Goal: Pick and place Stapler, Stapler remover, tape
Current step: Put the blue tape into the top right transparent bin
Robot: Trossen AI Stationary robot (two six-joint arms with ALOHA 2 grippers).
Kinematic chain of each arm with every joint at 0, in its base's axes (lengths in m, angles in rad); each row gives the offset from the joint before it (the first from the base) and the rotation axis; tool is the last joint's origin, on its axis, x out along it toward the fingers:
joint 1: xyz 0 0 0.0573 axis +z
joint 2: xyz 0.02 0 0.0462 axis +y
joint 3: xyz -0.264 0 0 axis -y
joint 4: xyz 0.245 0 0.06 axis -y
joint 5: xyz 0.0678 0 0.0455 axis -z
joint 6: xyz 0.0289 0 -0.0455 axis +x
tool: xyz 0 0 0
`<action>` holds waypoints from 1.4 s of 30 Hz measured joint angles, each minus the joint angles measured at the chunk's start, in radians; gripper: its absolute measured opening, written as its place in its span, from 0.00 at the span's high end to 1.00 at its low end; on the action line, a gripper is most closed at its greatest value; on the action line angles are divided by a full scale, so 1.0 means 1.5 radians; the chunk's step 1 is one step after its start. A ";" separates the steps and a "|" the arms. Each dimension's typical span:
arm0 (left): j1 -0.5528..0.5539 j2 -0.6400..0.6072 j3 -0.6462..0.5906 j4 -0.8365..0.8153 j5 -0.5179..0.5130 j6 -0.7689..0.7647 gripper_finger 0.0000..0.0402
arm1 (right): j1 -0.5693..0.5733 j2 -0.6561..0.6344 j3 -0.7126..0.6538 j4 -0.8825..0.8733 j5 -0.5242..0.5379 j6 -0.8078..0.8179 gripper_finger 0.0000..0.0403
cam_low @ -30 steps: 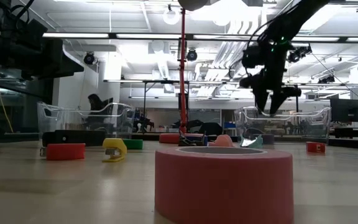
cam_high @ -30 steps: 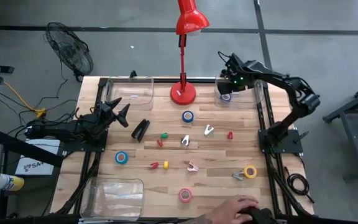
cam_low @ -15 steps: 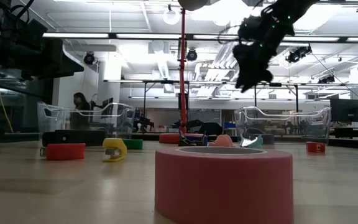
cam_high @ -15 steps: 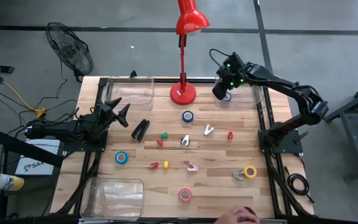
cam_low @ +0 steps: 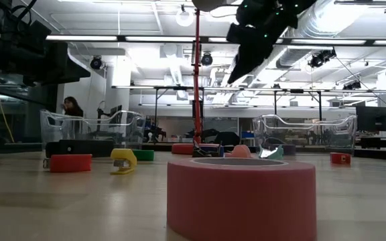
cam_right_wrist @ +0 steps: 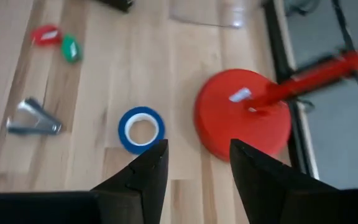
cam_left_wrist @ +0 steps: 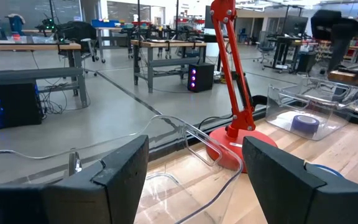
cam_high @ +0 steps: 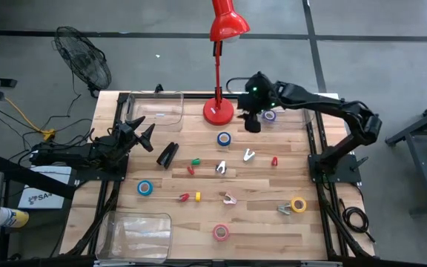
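Two right fingers [cam_right_wrist: 194, 177] hang apart, empty, over the blue tape roll [cam_right_wrist: 141, 129]: probably light and stiff; I'd pinch across its rim.

Black stapler [cam_high: 167, 154], blue tape [cam_right_wrist: 141, 130], pink tape [cam_low: 241, 197], red lamp base [cam_right_wrist: 242, 114]

A red desk lamp [cam_high: 219, 67] stands at the wooden table's [cam_high: 258, 215] far edge (a fan [cam_high: 84, 65] lies beyond).

text: "SA…" on the white box | labels: white sticker on the lamp base | numbers: none
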 joint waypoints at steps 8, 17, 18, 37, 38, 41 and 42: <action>0.000 0.000 0.000 0.000 0.000 0.000 0.37 | 0.043 0.084 0.000 0.017 0.000 -0.104 0.62; 0.000 0.000 0.000 0.000 0.000 0.000 0.37 | 0.071 0.173 0.000 0.047 0.001 -0.075 0.63; 0.000 0.000 0.000 0.000 0.000 0.000 0.37 | 0.074 0.181 0.000 0.052 0.003 -0.075 0.63; 0.000 0.000 0.000 0.000 0.000 0.000 0.37 | 0.123 0.276 0.000 0.081 0.042 -0.065 0.64; 0.000 0.000 0.000 0.000 0.000 0.000 0.37 | 0.123 0.280 0.000 0.083 0.053 -0.056 0.64; 0.000 0.000 0.000 0.000 0.000 0.000 0.37 | 0.123 0.285 0.000 0.087 0.061 -0.038 0.65; 0.000 0.000 0.000 0.000 0.000 0.000 0.37 | 0.123 0.286 0.000 0.085 0.060 -0.034 0.67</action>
